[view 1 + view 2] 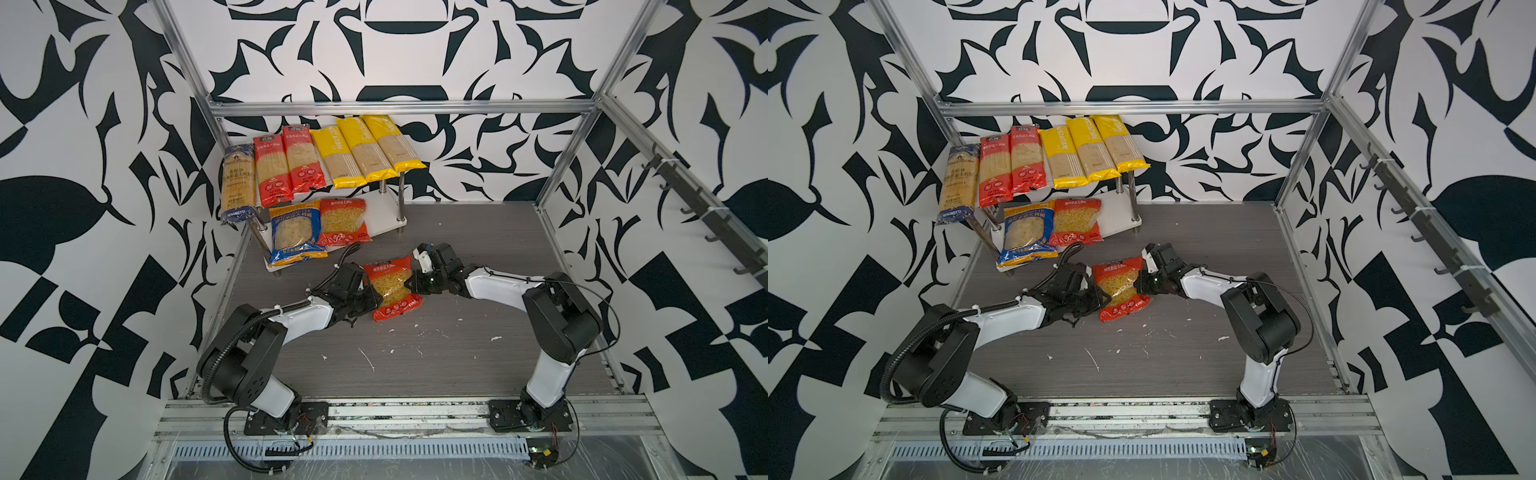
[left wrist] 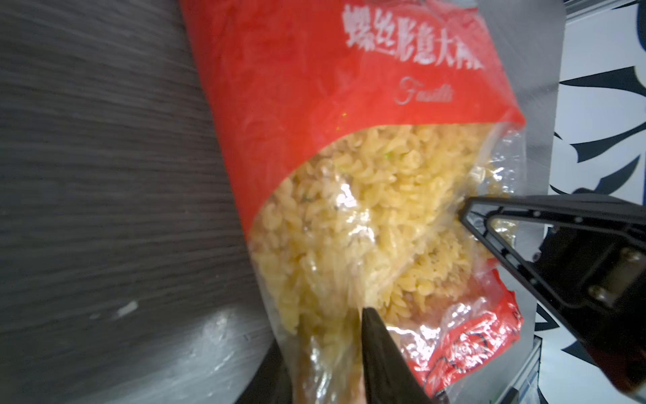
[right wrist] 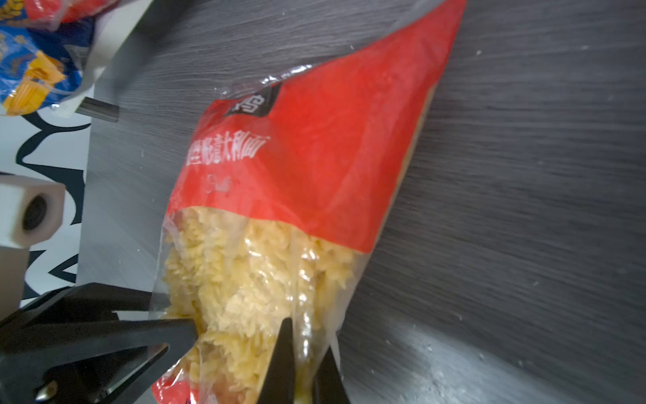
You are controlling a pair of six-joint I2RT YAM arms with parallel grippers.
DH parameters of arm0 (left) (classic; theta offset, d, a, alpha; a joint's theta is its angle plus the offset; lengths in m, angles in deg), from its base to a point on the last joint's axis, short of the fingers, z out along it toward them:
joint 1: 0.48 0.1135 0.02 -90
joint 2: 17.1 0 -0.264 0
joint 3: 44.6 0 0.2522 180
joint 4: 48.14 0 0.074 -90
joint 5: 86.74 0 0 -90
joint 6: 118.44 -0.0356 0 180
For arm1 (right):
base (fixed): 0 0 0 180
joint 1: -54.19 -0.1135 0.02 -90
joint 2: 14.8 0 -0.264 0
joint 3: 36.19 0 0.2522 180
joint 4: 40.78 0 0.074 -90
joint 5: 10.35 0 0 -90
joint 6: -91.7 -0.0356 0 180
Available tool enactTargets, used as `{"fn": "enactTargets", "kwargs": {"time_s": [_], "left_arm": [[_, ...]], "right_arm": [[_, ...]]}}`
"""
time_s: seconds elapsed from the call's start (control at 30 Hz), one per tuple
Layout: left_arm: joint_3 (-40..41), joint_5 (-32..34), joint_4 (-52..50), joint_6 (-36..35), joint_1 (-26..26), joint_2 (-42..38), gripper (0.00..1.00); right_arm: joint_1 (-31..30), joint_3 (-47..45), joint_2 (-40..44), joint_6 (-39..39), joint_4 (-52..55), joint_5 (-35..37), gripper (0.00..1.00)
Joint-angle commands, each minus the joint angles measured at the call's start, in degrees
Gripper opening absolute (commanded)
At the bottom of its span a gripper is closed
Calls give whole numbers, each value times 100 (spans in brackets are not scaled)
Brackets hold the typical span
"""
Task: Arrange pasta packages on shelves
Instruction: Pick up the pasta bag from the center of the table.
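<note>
Grey woodgrain table [image 1: 457, 365], patterned walls [image 1: 415, 62]. Arms stretched low: left gripper [image 1: 371, 296] clamps the pasta bag [image 1: 390, 286] at nine o'clock, right gripper [image 1: 412, 279] at three.

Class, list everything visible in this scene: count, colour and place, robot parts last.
rack: one, white, back left
table: one, dark grey
blue spaghetti pack: one, blue, top tier, left
red spaghetti packs: two, red, top tier, middle
yellow spaghetti packs: three, yellow, top tier, right
blue-orange bag: one, blue-orange, bottom tier
shelved red bag: one, red, bottom tier
held red bag: one, red, between grippers
left gripper, right gripper: two, black, both gripping held red bag
</note>
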Motion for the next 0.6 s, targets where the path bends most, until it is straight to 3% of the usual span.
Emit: {"fn": "enactTargets", "kwargs": {"time_s": [0.0, 0.3, 0.57], "left_arm": [[56, -101, 116, -39, -86, -366, 31], [15, -36, 315, -274, -131, -861, 22], [-288, 116, 187, -658, -132, -1167, 15]], "right_arm": [[-60, 7, 493, -25, -259, -258, 0], [-61, 189, 1190, 121, -295, -331, 0], [-92, 586, 1294, 265, -437, -338, 0]]}}
